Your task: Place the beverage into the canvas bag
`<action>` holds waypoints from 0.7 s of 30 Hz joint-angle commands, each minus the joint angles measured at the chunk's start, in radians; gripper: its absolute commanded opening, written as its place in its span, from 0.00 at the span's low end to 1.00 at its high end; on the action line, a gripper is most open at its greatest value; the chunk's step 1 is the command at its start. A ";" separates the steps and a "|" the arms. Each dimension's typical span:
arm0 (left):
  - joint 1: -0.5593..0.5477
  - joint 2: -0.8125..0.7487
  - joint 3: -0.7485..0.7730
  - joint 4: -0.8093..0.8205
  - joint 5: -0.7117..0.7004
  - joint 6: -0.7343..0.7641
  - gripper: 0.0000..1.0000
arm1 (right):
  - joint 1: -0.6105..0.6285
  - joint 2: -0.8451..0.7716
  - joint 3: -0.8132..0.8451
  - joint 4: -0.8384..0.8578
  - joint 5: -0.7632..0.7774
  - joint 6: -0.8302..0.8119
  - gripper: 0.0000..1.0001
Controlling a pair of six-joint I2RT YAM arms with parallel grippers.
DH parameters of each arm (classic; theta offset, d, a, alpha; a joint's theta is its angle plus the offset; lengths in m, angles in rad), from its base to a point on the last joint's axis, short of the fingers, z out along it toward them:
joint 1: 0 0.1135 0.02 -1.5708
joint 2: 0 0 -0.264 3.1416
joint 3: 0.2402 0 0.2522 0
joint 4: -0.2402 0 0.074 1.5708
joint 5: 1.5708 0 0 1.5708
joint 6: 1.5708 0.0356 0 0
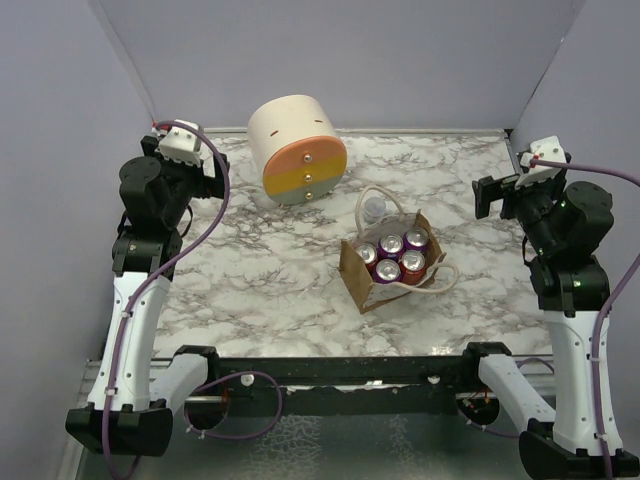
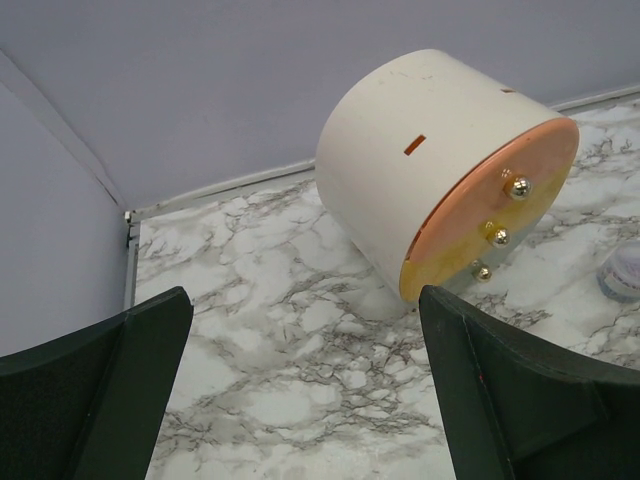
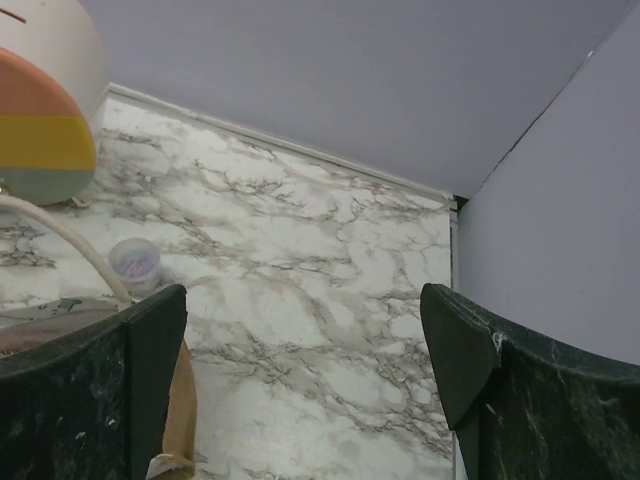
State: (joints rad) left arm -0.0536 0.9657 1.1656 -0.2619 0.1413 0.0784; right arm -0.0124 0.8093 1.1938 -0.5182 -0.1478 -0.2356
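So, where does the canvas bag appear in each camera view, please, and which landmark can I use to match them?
Top external: the canvas bag stands right of centre on the marble table, with cans inside.
Left wrist: it is not in this view.
Right wrist: only its brown edge shows at the bottom left, with a rope handle above it.
Shared landmark: the cream cylinder shows in all three views.

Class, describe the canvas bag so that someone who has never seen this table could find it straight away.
On the marble table, look right of centre, nearer than the big cream cylinder. The canvas bag is the small tan-brown box with cream rope handles, the only thing holding cans.
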 commanded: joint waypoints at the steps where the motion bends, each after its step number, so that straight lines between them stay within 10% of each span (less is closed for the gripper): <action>1: 0.006 -0.018 -0.020 0.002 -0.023 -0.022 0.99 | 0.002 -0.013 -0.036 -0.025 -0.023 -0.025 1.00; 21: 0.019 -0.003 0.002 -0.039 0.002 -0.019 0.99 | -0.003 -0.011 -0.027 -0.042 -0.030 -0.028 1.00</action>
State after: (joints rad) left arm -0.0410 0.9649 1.1530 -0.2970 0.1413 0.0727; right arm -0.0124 0.8028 1.1599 -0.5373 -0.1677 -0.2588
